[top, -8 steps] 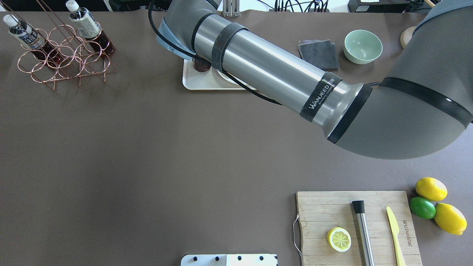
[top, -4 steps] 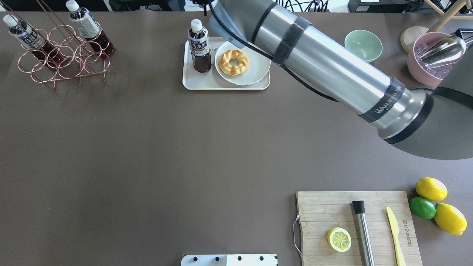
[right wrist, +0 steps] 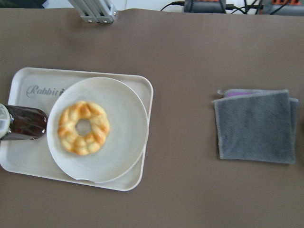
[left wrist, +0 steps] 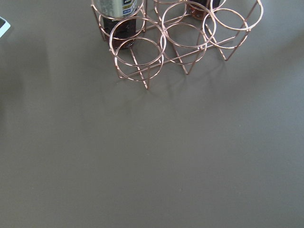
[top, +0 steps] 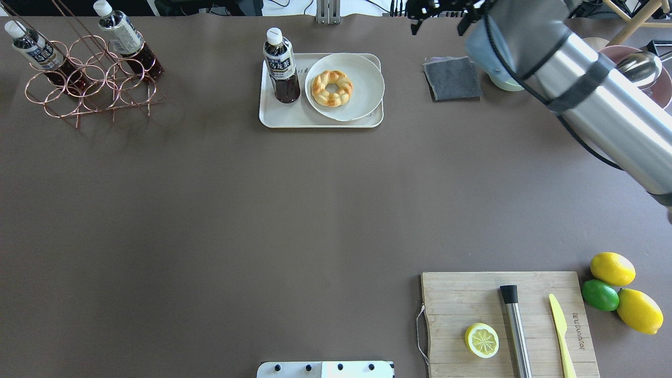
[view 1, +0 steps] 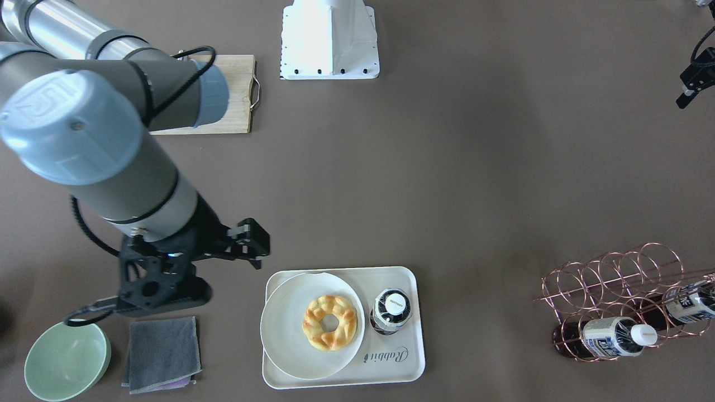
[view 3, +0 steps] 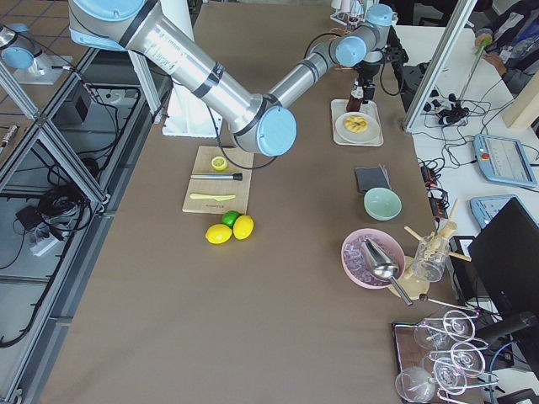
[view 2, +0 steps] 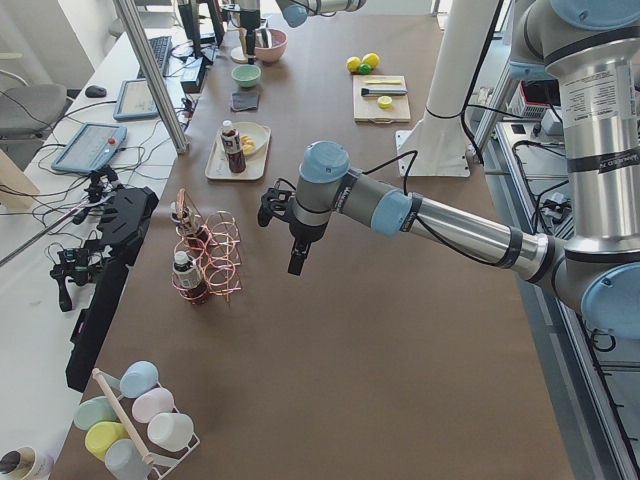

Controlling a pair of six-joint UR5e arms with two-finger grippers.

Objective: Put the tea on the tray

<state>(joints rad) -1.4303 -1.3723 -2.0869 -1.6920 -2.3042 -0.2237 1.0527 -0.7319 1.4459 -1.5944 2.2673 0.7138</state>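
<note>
Swung clear since half a sec ago: the right arm (top: 577, 84), which was reaching over the tray's far end, is now out past the grey cloth (top: 452, 79). Right jaws look parted w/ nothing between them in the front view. They hang over bare bench (top: 315, 210) between cloth and tray, well apart from the bottle.

Tea (top: 281, 65) stands upright on the tray (top: 320, 124), cap on, just beside the plate (top: 362, 100) w/ the doughnut (top: 332, 88).

Left jaws are only a sliver at the front view's edge, so can't tell if wide or narrow. That wrist cam looks down on the copper rack (top: 94, 79), which holds two more bottles.

Step in hand, I'd say: retreat after release, and placement looks done. Next move prob just calls for bringing the right arm home w/o dipping over cloth or green bowl (view 1: 67, 360). Bottle's tall and narrow, so no nudging the tray.
</note>
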